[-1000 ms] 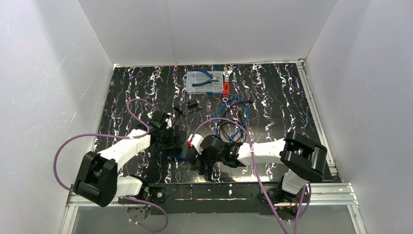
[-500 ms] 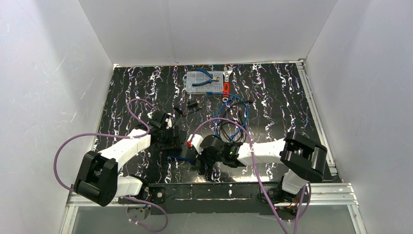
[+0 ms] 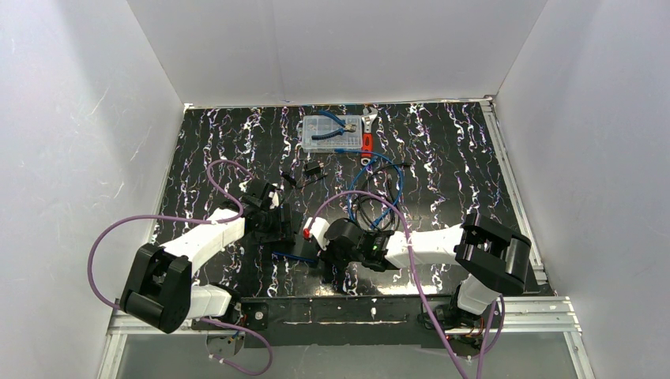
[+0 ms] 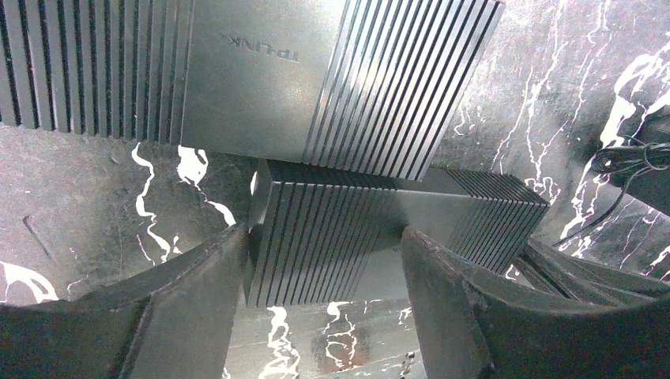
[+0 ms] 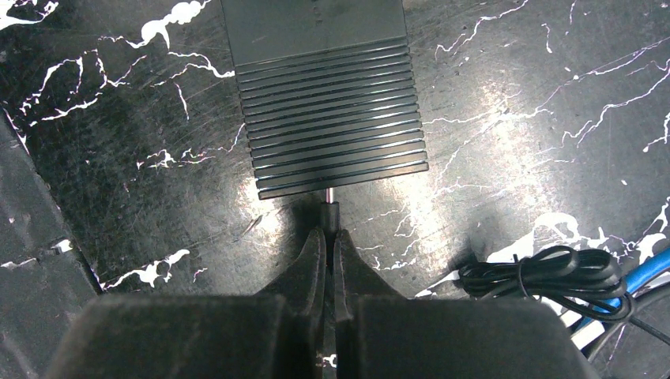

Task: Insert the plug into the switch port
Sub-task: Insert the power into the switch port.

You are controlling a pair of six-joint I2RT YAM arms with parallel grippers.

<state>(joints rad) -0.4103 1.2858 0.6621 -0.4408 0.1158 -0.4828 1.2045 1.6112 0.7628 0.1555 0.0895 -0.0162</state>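
The switch (image 5: 328, 118) is a flat matte-black ribbed box lying on the marbled table just ahead of my right gripper (image 5: 330, 237). That gripper is shut on the plug (image 5: 332, 212), a small black barrel. Its metal tip meets the switch's near edge; the port itself is hidden there. In the left wrist view the switch (image 4: 261, 71) shows its logo. My left gripper (image 4: 324, 237) is starting to close on its ribbed end with the jaws wide: one finger lies against a corner, the other covers part of it. From above, both grippers (image 3: 276, 227) (image 3: 314, 246) meet at the switch (image 3: 287, 238).
A clear parts box (image 3: 330, 133) with blue-handled pliers on it stands at the back, a red-handled wrench (image 3: 366, 140) beside it. A black cable coil (image 5: 545, 272) and a blue cable (image 3: 393, 180) lie right of the switch. White walls close in the table.
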